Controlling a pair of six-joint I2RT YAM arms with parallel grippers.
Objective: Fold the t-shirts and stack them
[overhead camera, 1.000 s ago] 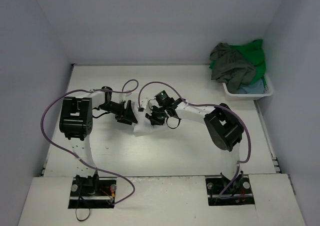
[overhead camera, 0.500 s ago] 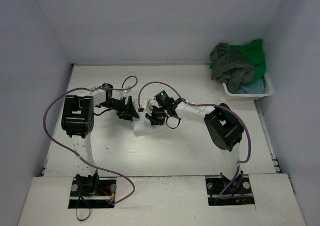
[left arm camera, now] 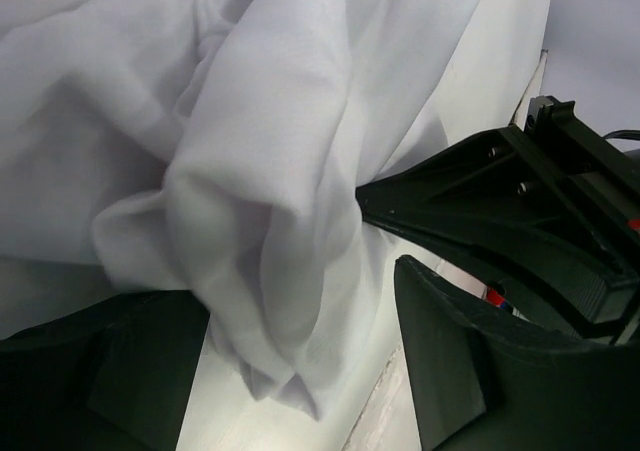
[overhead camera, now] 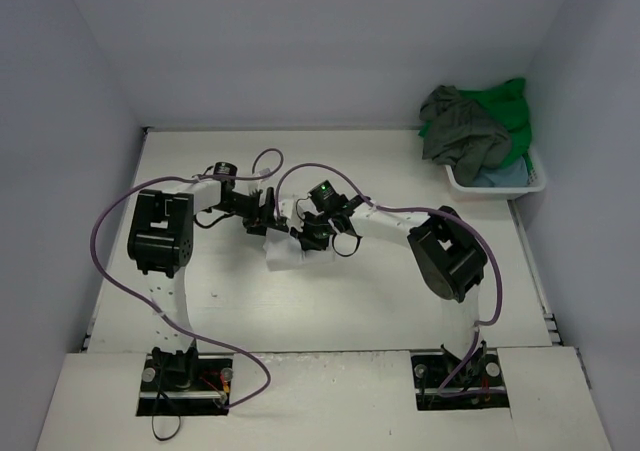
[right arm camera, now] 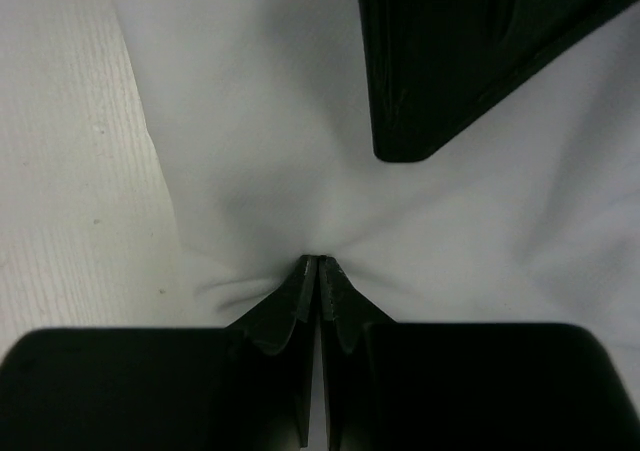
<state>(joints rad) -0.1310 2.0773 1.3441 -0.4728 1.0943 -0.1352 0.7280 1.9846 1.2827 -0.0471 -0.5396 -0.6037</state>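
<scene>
To pin white t-shirt to worktop for folding, pinching a tuck with right end effector. Straddling bunched fold with left end effector spread, probably for second hold.

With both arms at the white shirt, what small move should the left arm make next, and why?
Probably close the left gripper on the cloth it straddles. Its jaws stand open astride a bunched fold of the white shirt, while the right gripper is shut, pinching that cloth nearby. A second grip would likely let both arms spread it.
</scene>
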